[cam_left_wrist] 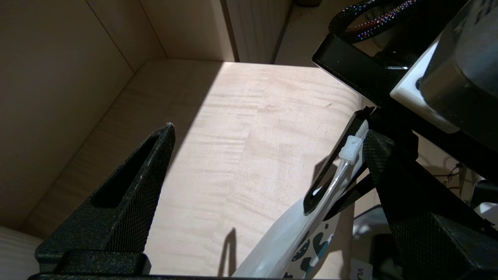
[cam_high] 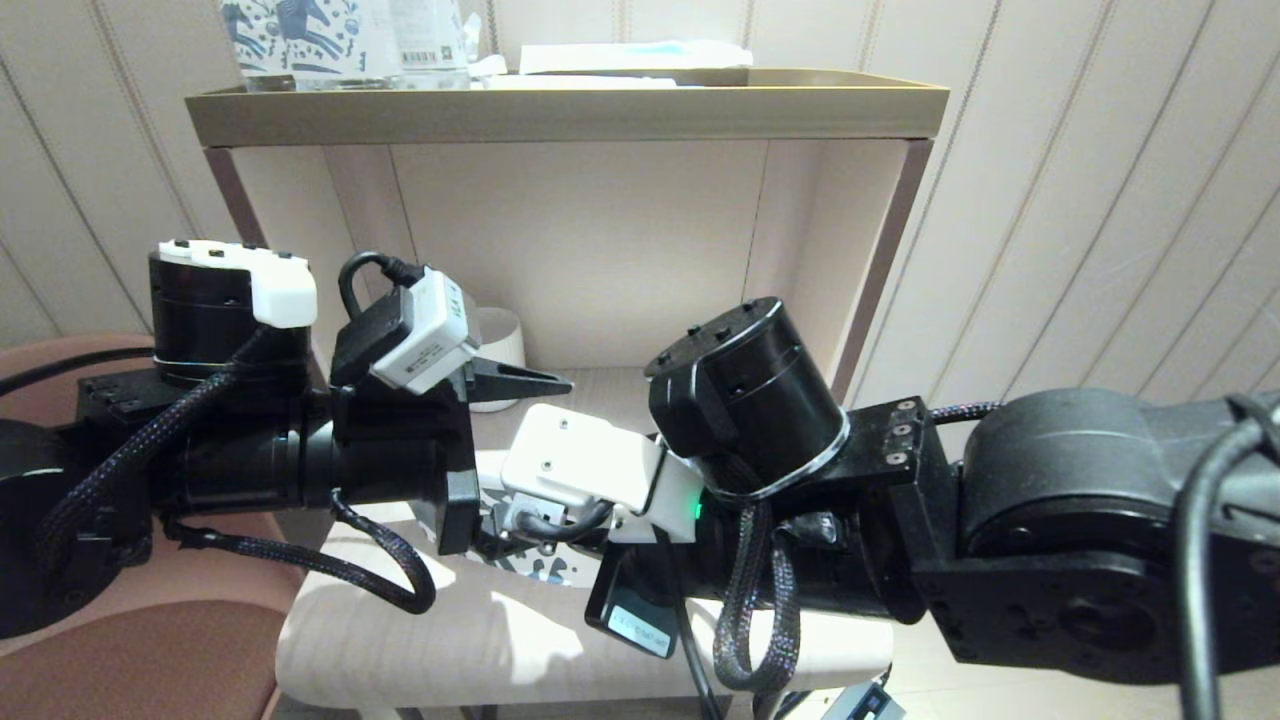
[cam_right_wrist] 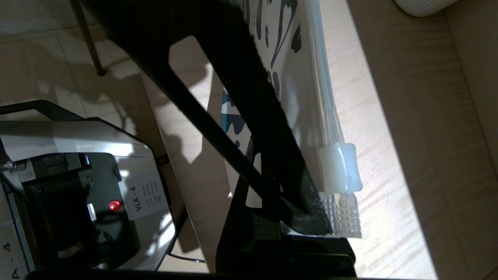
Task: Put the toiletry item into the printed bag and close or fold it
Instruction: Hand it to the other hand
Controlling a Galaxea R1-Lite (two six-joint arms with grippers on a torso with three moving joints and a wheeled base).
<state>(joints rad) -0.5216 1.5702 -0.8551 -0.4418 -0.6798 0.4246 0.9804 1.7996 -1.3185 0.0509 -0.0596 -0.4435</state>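
Right gripper (cam_right_wrist: pixel 311 210) pinches the printed bag (cam_right_wrist: pixel 284 58) at its slider-tab (cam_right_wrist: pixel 340 167) corner.
Left gripper (cam_left_wrist: pixel 268 155) gapes wide, holding nothing, above bare wooden shelf (cam_left_wrist: pixel 249 128) between side walls.

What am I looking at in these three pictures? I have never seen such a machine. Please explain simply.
This is a robot with two arms. One picture comes from its head; the other two come from cameras on its wrists. The arms reach into a wooden shelf unit. The right tool is shut on the edge of the printed bag, near its white slider tab. The left tool is open and holds nothing. A white mug stands behind it on the shelf.
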